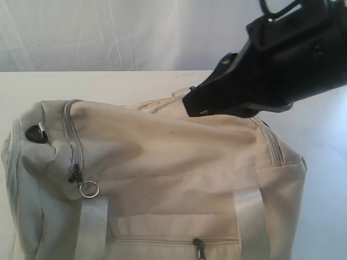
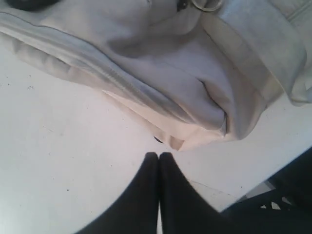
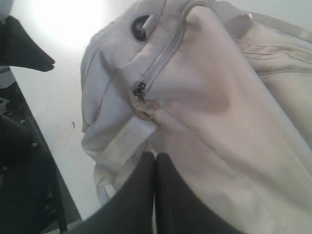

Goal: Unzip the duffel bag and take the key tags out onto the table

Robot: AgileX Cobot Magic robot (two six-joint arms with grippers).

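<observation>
Over the zipped beige fabric duffel bag (image 3: 219, 122) I hold right gripper (image 3: 156, 158) pinched empty still well short of the metal zip-pull ring (image 3: 145, 108), not yet lined up for it; left gripper (image 2: 159, 157) likewise, parked beside the bag.

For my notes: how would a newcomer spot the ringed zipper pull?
Find the beige duffel bag on the table. In the exterior view, follow the zipper arching over its left end to the pull. A metal ring hangs from it; the front-pocket pull shows none.
</observation>
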